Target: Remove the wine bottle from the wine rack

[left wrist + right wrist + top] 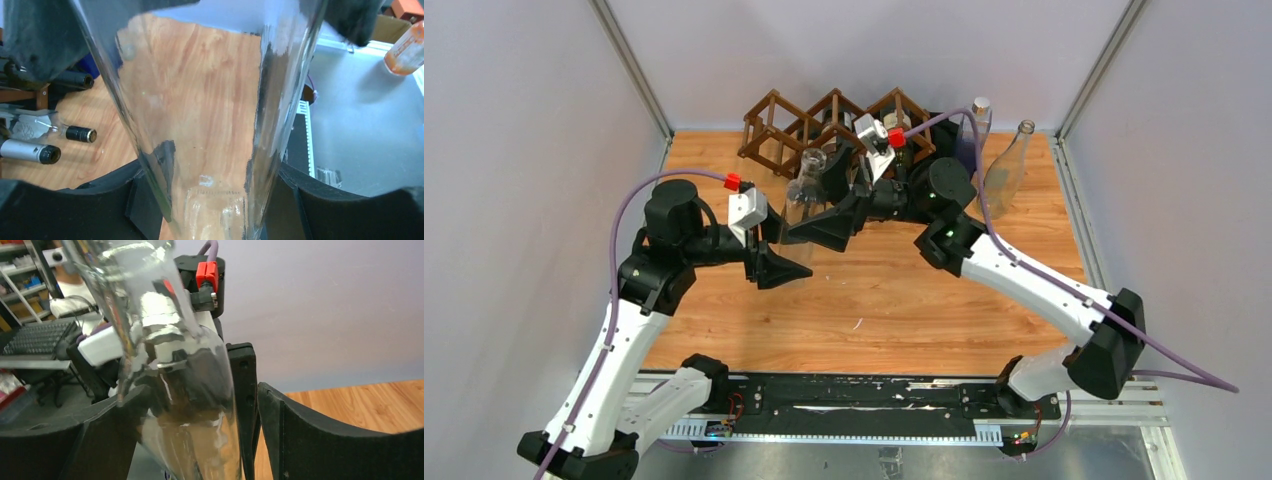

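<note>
Left hand (200, 75) clasping clear wine bottle (804, 192) (tapering glass), right hand (185, 405) around it, grip unclear

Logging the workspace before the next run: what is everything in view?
dark brown wooden lattice wine rack: one, dark brown, back of the table
clear glass bottle: one, clear, in front of the rack
dark-ended bottles: at least three, lying in the rack
silver-capped dark bottle: one, standing right of the rack
uncapped clear bottle: one, standing beside it
wooden table: one, light brown
left arm's fingers: black, gripping the clear glass bottle
right arm's fingers: black, open around it
</note>
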Controlling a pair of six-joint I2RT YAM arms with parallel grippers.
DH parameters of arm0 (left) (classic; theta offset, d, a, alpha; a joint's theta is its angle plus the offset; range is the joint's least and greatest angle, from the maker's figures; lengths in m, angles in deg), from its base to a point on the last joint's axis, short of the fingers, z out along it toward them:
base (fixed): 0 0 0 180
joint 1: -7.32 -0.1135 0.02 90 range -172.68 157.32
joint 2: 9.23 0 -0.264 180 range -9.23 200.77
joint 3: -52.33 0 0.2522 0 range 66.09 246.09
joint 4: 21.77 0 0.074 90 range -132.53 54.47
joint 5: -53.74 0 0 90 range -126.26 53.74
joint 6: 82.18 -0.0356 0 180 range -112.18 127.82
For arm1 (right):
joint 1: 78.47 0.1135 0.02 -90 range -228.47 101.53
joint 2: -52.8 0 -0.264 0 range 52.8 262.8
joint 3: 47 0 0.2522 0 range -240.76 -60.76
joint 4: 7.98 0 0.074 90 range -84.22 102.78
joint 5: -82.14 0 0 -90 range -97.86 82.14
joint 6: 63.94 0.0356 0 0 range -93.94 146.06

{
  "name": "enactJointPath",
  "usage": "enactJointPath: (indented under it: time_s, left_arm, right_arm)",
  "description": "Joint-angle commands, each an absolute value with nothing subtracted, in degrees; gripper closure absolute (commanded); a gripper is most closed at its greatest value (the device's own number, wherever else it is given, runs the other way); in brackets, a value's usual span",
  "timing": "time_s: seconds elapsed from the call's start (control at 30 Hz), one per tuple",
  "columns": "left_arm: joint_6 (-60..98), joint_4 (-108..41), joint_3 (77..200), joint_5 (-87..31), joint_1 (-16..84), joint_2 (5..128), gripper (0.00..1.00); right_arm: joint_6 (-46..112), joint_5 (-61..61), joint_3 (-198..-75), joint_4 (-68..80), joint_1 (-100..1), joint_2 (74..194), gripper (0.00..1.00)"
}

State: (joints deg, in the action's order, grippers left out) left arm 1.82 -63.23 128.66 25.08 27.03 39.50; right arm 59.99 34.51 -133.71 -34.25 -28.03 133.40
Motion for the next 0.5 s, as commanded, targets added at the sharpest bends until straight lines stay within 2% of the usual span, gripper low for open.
enactJointPath:
  time_s: [0.0,0.3,0.47]
  left_arm:
    - [-6.4,-68.0,131.0,25.3,27.4,39.2,1.00]
    - [-6.9,-68.8,130.9,25.5,27.4,39.5,1.00]
    - [-9.5,-71.7,131.4,25.5,27.4,39.5,1.00]
  right_arm:
    - [47.0,39.0,-137.6,-16.8,-28.7,129.3,0.15]
    - [41.2,40.5,-143.0,-13.8,-28.7,130.5,0.14]
    - [39.9,43.5,-146.6,-10.8,-28.7,132.7,0.19]
